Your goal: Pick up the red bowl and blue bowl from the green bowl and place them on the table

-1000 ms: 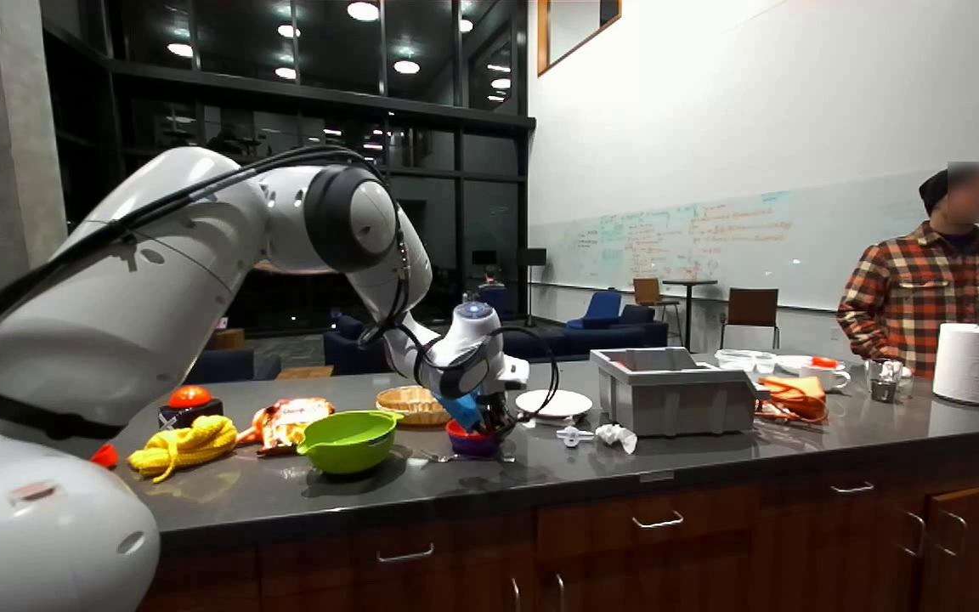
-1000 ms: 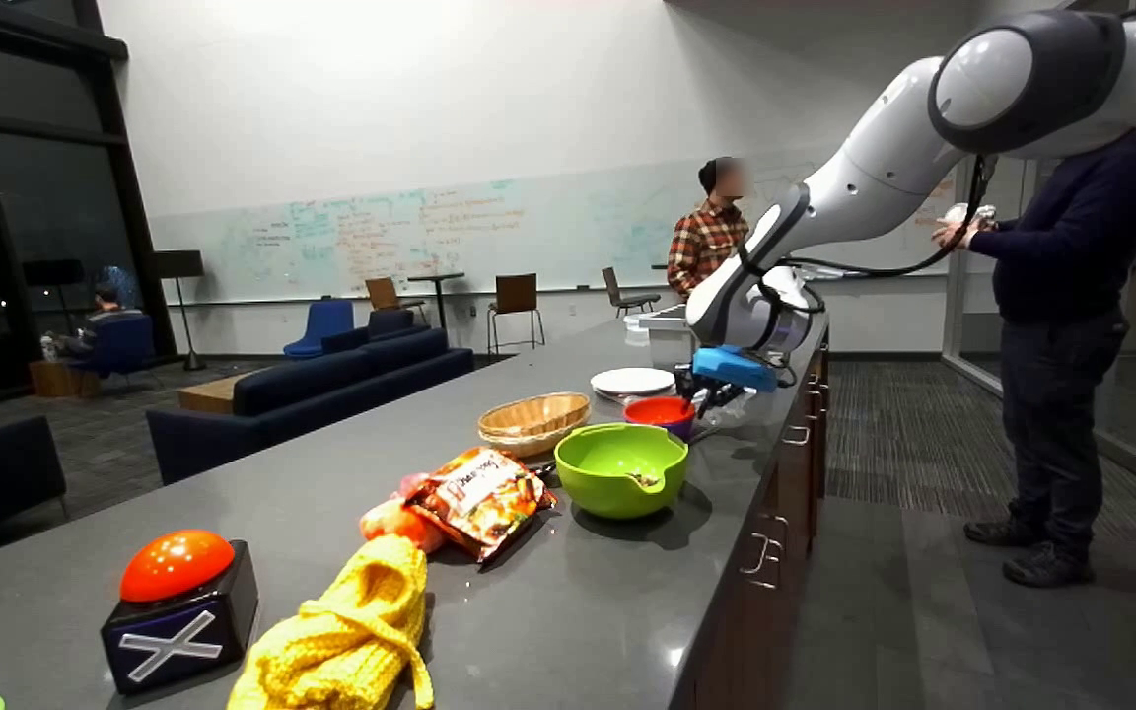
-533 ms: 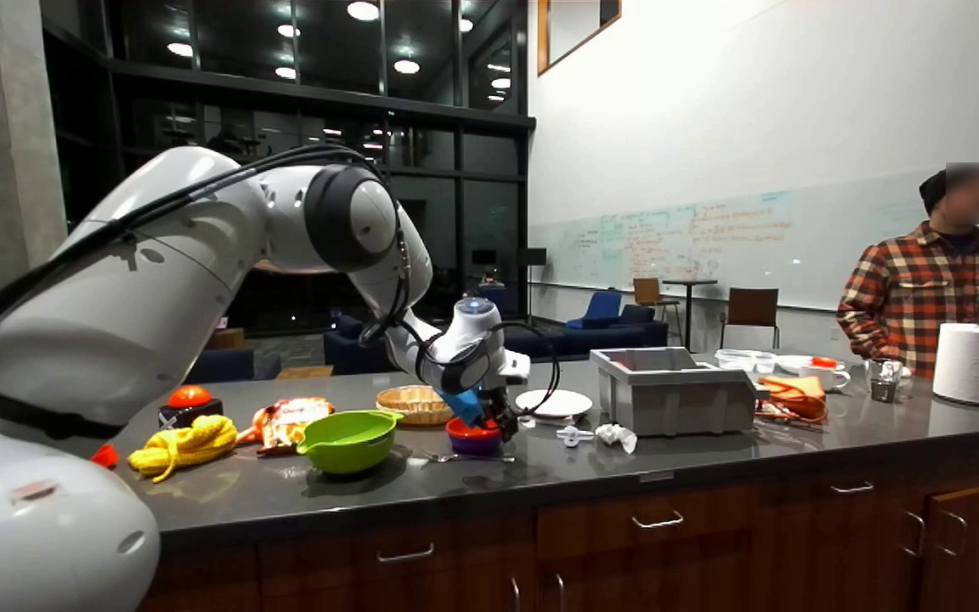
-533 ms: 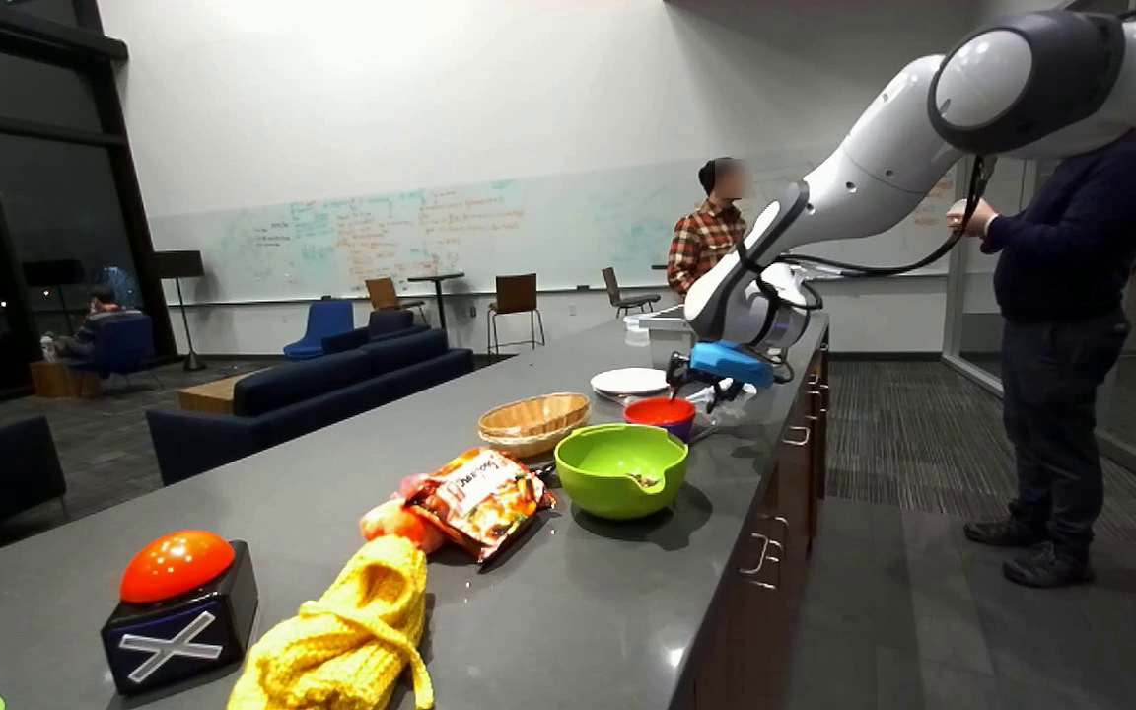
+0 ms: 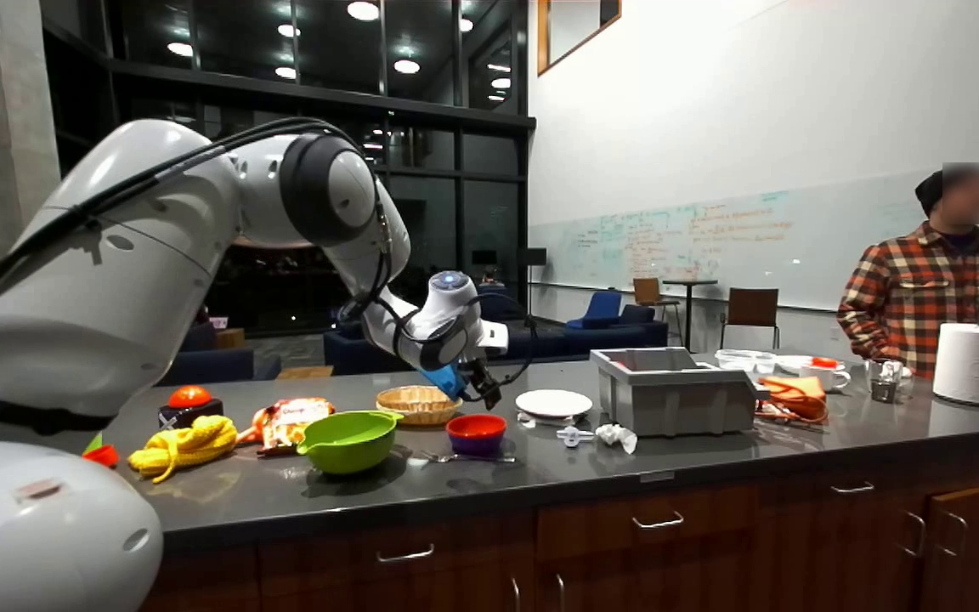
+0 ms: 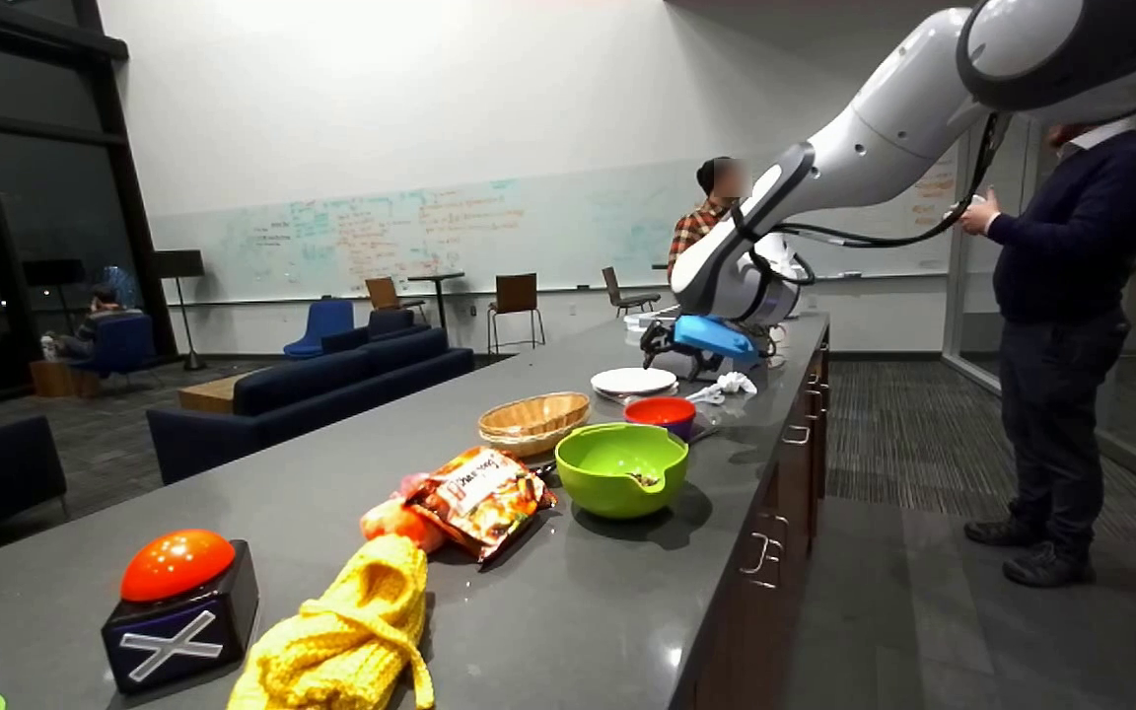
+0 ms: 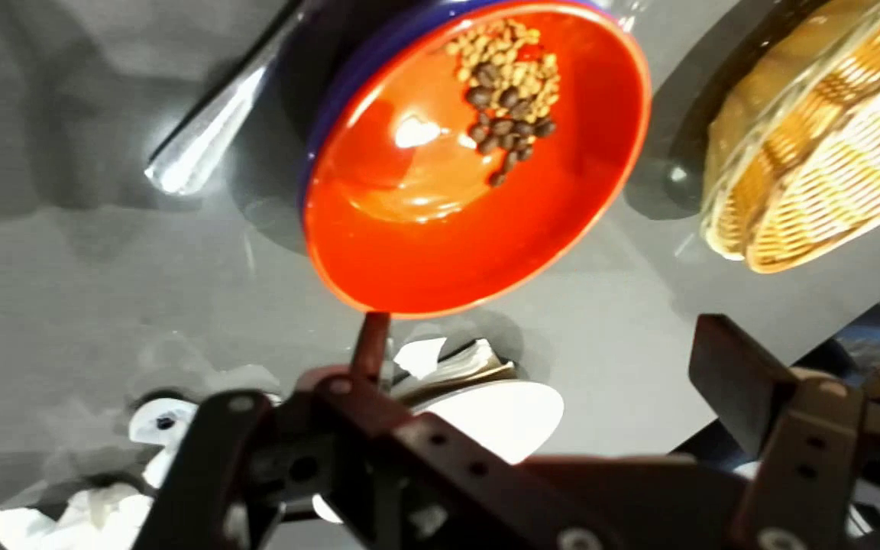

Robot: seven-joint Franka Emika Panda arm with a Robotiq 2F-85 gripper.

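Red bowl (image 7: 425,260) seated in the blue bowl (image 5: 477,445) on the tabletop (image 6: 548,616), near the green bowl (image 6: 617,495); gripper (image 7: 541,325) above, jaws apart. Placement seemingly done: rise straight up, jaws clear of the rim, lest beans (image 7: 501,127) spill.

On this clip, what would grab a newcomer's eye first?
Probably the white robot arm arched over the dark countertop, its gripper open. Then the red bowl, nested in a purple-blue bowl and apart from the lime-green bowl; the wrist view shows dark beans inside the red one.
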